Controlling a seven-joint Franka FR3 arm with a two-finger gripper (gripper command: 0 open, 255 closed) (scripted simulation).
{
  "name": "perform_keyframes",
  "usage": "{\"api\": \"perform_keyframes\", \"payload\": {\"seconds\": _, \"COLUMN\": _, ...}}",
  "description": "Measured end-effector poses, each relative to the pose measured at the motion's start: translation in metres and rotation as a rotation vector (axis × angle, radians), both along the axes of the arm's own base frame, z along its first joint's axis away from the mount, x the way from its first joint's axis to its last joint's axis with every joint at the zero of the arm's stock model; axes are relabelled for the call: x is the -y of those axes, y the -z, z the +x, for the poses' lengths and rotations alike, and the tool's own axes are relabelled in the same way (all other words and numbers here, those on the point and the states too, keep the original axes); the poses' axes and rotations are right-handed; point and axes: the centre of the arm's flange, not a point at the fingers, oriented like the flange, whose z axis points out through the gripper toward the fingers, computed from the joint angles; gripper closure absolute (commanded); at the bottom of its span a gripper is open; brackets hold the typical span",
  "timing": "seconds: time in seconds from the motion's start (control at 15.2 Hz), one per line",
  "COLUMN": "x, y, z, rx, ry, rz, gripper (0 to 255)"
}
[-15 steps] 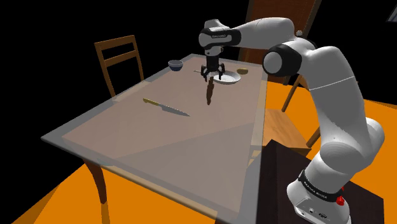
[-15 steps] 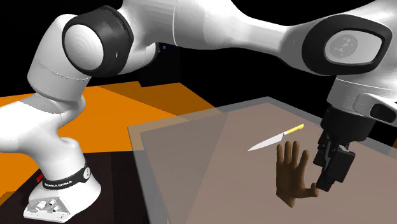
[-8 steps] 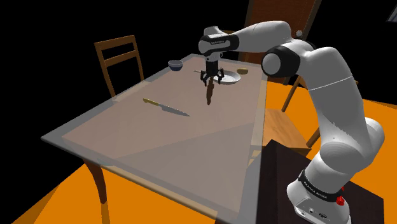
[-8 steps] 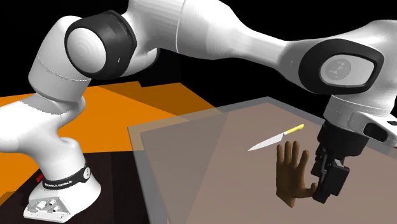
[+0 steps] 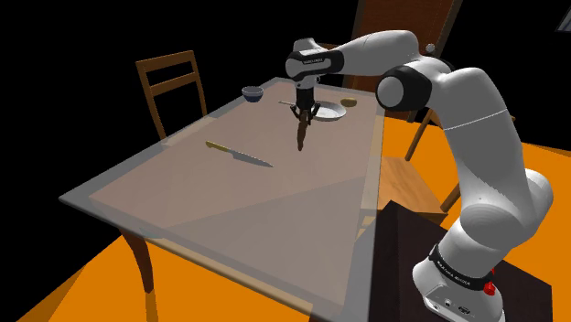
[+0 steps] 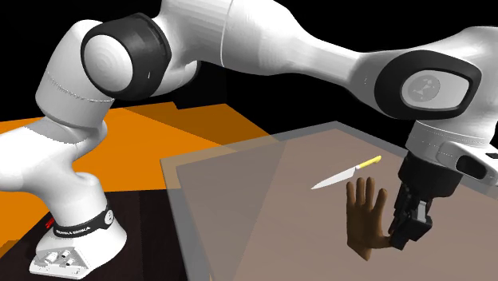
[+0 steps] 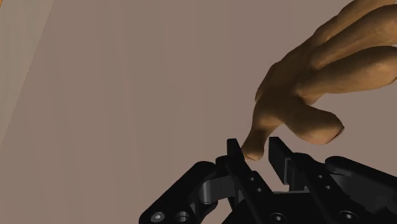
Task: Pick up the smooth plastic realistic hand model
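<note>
A brown hand model (image 5: 302,135) stands upright on the table, fingers up; in the second exterior view the hand model (image 6: 365,222) faces the camera with its thumb toward the gripper. My black gripper (image 5: 305,114) comes down from above at its thumb. In the second exterior view the gripper (image 6: 397,237) sits at the thumb side. In the wrist view the hand model (image 7: 318,83) has its thumb tip between the two fingers, and the gripper (image 7: 256,153) is still open around that thumb.
On the glass-topped table (image 5: 229,206) lies a knife (image 5: 238,154) with a yellow handle, toward the shoulder view's left of the hand. A dark bowl (image 5: 253,93) and a white plate (image 5: 328,112) stand at the far edge. Wooden chairs (image 5: 169,87) stand around.
The fingers stood wide apart beside the hand model and have now drawn closer together around its thumb. The arm dipped slightly a second ago and has since held still.
</note>
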Motion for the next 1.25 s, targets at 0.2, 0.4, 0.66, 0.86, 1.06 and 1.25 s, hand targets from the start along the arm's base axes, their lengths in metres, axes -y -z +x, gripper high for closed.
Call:
{"api": "perform_keyframes", "payload": {"seconds": 0.2, "x": 0.000, "y": 0.000, "z": 0.000, "rx": 0.001, "ry": 0.000, "rz": 0.000, "gripper": 255}}
{"api": "perform_keyframes", "payload": {"seconds": 0.4, "x": -0.001, "y": -0.010, "z": 0.000, "rx": -0.002, "ry": 0.000, "rz": 0.001, "gripper": 255}}
{"api": "perform_keyframes", "payload": {"seconds": 0.66, "x": 0.000, "y": -0.030, "z": 0.000, "rx": -0.002, "ry": -0.001, "rz": 0.001, "gripper": 255}}
{"api": "perform_keyframes", "payload": {"seconds": 0.86, "x": 0.000, "y": -0.046, "z": -0.001, "rx": -0.002, "ry": 0.000, "rz": 0.001, "gripper": 255}}
{"api": "perform_keyframes", "payload": {"seconds": 1.06, "x": 0.000, "y": -0.061, "z": 0.001, "rx": -0.002, "ry": 0.000, "rz": 0.001, "gripper": 255}}
{"api": "perform_keyframes", "payload": {"seconds": 1.25, "x": 0.000, "y": -0.077, "z": -0.001, "rx": -0.002, "ry": 0.000, "rz": 0.001, "gripper": 255}}
